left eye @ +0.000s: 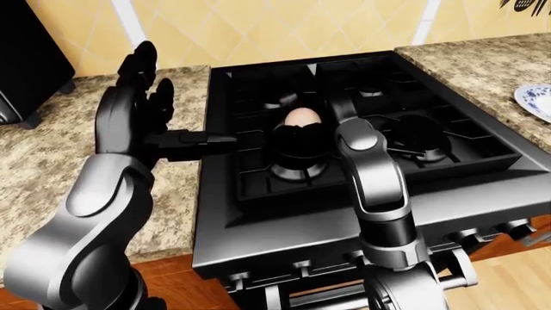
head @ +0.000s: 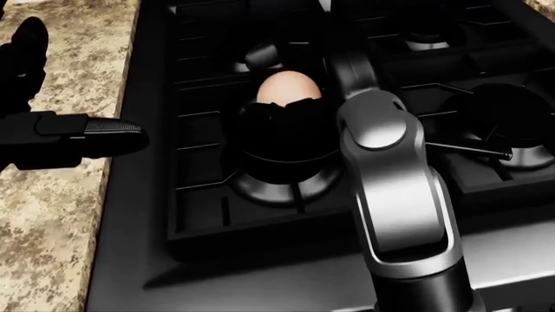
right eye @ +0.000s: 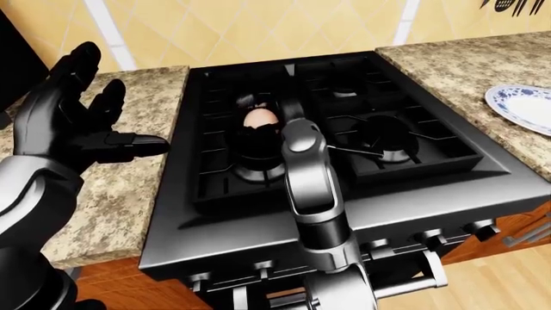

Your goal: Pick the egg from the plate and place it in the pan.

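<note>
The pale egg (head: 289, 87) shows above the black fingers of my right hand (head: 284, 120), over the left near burner (head: 279, 185) of the stove. One finger (head: 260, 57) stands off to the egg's upper left, not touching it. The other fingers are hidden under the egg, so I cannot tell whether they press on it. The small black pan (left eye: 418, 133) sits on the left near burner, its thin handle (left eye: 392, 152) pointing right past my forearm. The blue and white plate (right eye: 527, 106) lies on the right counter. My left hand (right eye: 90, 123) is raised open over the left counter.
The black stove (right eye: 431, 194) has raised grates and knobs along its lower edge. Granite counters (left eye: 51, 161) flank it on both sides. A dark appliance (left eye: 30, 58) stands at the top left. My silver right forearm (head: 395, 188) hides part of the grate.
</note>
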You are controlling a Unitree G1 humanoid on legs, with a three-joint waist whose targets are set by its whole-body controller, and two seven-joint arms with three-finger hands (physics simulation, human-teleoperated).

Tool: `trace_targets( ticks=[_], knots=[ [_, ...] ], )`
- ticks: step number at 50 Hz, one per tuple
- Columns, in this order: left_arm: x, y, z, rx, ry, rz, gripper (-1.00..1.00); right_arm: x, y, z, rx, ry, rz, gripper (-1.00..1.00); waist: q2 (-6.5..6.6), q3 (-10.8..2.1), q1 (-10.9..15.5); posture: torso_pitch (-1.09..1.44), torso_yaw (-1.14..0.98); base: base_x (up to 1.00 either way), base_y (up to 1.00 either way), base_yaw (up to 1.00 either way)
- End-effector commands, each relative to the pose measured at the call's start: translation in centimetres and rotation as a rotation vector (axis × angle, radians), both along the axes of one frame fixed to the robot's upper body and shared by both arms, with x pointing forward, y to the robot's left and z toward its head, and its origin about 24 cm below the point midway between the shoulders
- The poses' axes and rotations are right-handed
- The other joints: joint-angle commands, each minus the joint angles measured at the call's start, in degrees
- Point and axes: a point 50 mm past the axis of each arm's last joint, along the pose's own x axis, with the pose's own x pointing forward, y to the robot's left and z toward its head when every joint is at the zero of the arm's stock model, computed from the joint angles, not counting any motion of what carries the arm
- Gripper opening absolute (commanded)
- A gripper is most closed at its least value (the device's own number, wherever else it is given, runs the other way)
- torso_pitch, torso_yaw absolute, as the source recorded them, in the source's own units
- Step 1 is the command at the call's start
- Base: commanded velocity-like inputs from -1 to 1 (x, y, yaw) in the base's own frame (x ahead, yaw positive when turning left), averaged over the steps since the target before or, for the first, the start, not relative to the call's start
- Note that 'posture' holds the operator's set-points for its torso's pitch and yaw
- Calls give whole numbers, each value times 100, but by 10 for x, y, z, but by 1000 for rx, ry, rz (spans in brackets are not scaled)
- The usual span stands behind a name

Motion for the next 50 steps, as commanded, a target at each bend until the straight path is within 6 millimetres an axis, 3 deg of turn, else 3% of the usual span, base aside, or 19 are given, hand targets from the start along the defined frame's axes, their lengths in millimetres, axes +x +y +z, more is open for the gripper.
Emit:
trace_targets(
  ticks=[1,16,18,19,36,39,40,49,50],
  knots=[
    [-4,0,12,0,-75,5,100,-3,2,22,7,-102,10,-15,17,-150,-1,0,0,0,0,0],
    [-4,0,10,0,-74,5,100,-1,2,15,13,-94,8,-2,16,-158,2,0,0,0,0,0],
    [-4,1,10,0,-74,6,100,-1,2,15,12,-93,9,7,15,-159,2,0,0,0,0,0],
    [-4,0,10,0,-74,6,100,-2,2,15,12,-93,10,24,14,-159,2,0,0,0,0,0],
    [-4,0,12,1,-76,5,100,0,3,13,16,-94,10,25,12,-162,3,0,0,0,0,0],
    [-4,0,12,1,-76,4,100,-2,3,18,18,-102,10,32,11,-163,5,0,0,0,0,0],
    [-4,0,12,1,-76,3,100,-3,3,19,15,-109,11,48,11,-160,6,0,0,0,0,0],
    [-4,-1,12,2,-77,2,100,-6,2,32,22,-138,8,58,9,-152,4,0,0,0,0,0],
    [-4,-1,12,3,-77,2,100,-6,2,35,24,-144,7,75,9,-154,5,0,0,0,0,0]
  ],
)
